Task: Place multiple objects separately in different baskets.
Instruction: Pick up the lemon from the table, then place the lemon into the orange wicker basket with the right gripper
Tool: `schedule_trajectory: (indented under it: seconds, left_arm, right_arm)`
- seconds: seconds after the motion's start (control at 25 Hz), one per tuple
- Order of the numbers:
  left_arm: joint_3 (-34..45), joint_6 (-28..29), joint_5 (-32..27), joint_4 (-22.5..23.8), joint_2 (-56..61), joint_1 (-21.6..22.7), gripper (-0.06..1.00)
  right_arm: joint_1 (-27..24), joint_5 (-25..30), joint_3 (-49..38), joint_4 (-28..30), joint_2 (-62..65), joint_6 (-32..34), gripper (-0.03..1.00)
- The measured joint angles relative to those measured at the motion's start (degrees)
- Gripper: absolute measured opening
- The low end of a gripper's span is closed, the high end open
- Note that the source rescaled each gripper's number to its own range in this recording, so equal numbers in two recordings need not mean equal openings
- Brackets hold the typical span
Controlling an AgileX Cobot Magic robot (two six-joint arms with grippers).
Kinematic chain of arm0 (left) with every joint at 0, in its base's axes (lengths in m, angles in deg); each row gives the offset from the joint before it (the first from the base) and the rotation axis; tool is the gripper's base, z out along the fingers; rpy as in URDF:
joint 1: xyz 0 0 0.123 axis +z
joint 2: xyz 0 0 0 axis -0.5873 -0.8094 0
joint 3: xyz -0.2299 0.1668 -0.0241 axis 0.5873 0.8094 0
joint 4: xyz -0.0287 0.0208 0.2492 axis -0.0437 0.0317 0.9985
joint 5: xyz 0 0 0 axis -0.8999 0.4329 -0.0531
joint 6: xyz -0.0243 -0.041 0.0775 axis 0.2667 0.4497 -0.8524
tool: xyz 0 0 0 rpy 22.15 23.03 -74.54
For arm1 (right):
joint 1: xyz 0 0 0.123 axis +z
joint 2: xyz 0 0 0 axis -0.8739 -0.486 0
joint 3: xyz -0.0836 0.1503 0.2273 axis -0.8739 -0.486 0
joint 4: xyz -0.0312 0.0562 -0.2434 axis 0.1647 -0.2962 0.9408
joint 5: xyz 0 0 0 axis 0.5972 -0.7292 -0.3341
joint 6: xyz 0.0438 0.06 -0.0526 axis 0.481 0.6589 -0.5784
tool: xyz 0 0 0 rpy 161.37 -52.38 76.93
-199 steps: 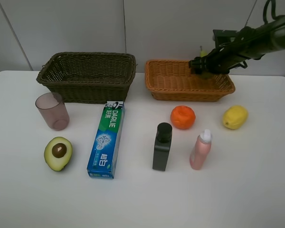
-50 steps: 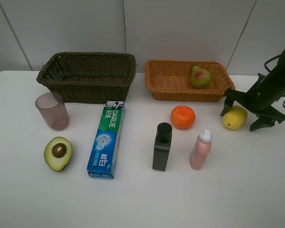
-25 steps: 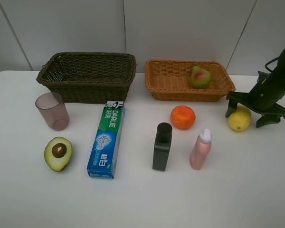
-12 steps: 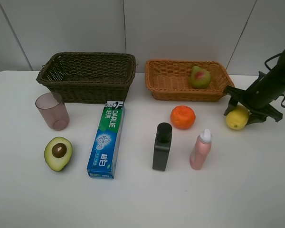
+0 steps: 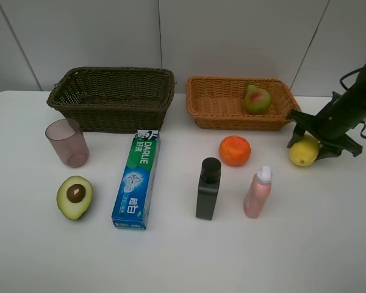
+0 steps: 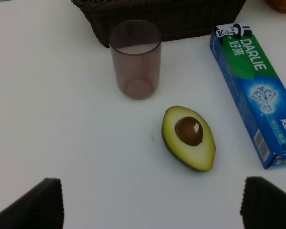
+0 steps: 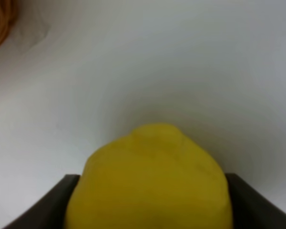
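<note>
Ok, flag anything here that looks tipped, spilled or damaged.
Nothing stands out. The black bottle, pink bottle and cup stand upright, the toothpaste box lies flat, and the pear sits in the orange basket.

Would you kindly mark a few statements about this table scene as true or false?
1. The red-green pear lies in the light orange wicker basket. True.
2. The right hand is closed on the yellow lemon. True.
3. The black rectangular bottle lies on its side. False: the bottle stands upright.
4. The left hand holds the halved avocado. False: the left hand is open, and the avocado lies untouched on the white table.
5. The round orange sits inside the basket. False: it sits on the table before the basket.
</note>
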Motion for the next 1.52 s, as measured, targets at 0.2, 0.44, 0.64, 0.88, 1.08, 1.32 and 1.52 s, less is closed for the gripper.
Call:
schedule_trajectory:
  seconds: [0.2,0.44,0.64,0.88,1.08,1.32,1.52]
  left_arm:
    - [0.0,0.0,0.0,0.0,0.0,0.0,0.98]
    - [0.0,0.0,0.0,0.0,0.0,0.0,0.98]
    - [0.0,0.0,0.0,0.0,0.0,0.0,0.98]
    - [0.0,0.0,0.0,0.0,0.0,0.0,0.98]
    - [0.0,0.0,0.0,0.0,0.0,0.0,0.98]
    - [0.0,0.0,0.0,0.0,0.0,0.0,0.98]
    - [0.0,0.0,0.0,0.0,0.0,0.0,0.98]
  right_arm:
    - [0.0,1.3,0.0,0.0,0.3,0.0,0.42]
    - [0.0,5.8,0.0,-0.2,2.5,0.0,0.42]
    - [0.0,9.9,0.0,-1.4,4.6,0.0,0.42]
    - [0.6,12.7,0.0,-2.5,9.2,-0.1,0.42]
    - [0.6,13.3,0.0,-6.4,12.6,-3.9,0.42]
    - [0.6,15.3,3.8,-12.5,13.8,-10.0,0.42]
    - [1.0,15.7,9.4,-16.3,13.8,-16.6,0.42]
